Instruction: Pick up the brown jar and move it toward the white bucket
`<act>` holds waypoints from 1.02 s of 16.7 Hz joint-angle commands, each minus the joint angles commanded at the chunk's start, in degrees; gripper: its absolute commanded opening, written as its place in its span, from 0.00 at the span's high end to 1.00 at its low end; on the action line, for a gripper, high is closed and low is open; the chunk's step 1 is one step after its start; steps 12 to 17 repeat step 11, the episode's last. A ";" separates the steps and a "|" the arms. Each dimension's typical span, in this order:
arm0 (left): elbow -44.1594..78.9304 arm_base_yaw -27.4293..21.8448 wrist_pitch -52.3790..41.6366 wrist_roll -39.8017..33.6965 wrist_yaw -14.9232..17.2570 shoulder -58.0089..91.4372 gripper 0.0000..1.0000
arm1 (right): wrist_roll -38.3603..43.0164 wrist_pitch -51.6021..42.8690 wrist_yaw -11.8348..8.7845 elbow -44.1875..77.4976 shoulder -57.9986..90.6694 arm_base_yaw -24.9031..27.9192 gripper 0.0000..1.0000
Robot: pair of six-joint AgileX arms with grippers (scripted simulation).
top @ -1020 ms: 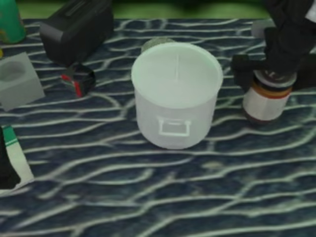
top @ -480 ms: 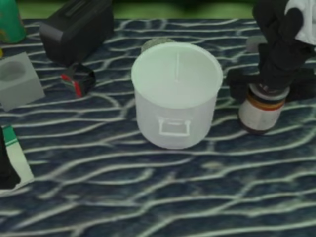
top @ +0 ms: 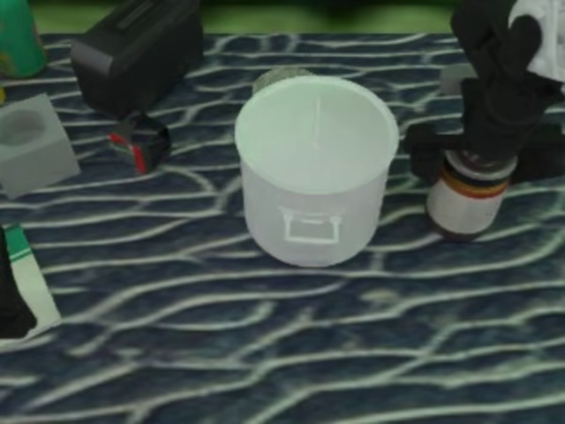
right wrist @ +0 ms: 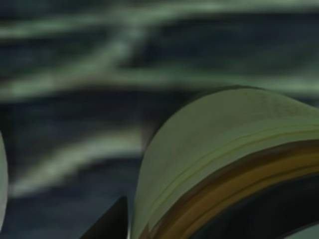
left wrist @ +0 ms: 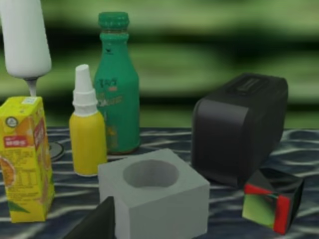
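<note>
Top view: right gripper (top: 481, 150) clamped on lid of brown jar (top: 465, 199), upright just right of white bucket (top: 313, 168); left gripper's fingers: can't tell.

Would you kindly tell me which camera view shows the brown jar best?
The top view: the brown jar stands whole right of the white bucket, under the right gripper. The right wrist view shows only its label and orange band close up; the left wrist view misses it.
</note>
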 joint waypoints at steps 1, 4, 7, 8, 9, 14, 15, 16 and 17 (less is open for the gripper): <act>0.00 0.00 0.00 0.00 0.00 0.00 0.00 | 0.00 0.00 0.00 0.00 0.00 0.00 0.32; 0.00 0.00 0.00 0.00 0.00 0.00 0.00 | 0.00 0.00 0.00 0.00 0.00 0.00 0.10; 0.00 0.00 0.00 0.00 0.00 0.00 0.00 | 0.00 0.00 0.00 0.00 0.00 0.00 0.00; 0.00 0.00 0.00 0.00 0.00 0.00 0.00 | 0.00 0.00 0.00 0.00 0.00 0.00 0.00; 0.00 0.00 0.00 0.00 0.00 0.00 0.00 | 0.00 0.00 0.00 0.00 0.00 0.00 0.00; 0.00 0.00 0.00 0.00 0.00 0.00 0.00 | 0.00 0.00 0.00 0.00 0.00 0.00 0.00; 0.00 0.00 0.00 0.00 0.00 0.00 0.00 | 0.00 0.00 0.00 0.00 0.00 0.00 0.00; 0.00 0.00 0.00 0.00 0.00 0.00 0.00 | 0.00 0.00 0.00 0.00 0.00 0.00 0.00; 0.00 0.00 0.00 0.00 0.00 0.00 0.00 | 0.00 0.00 0.00 0.00 0.00 0.00 0.00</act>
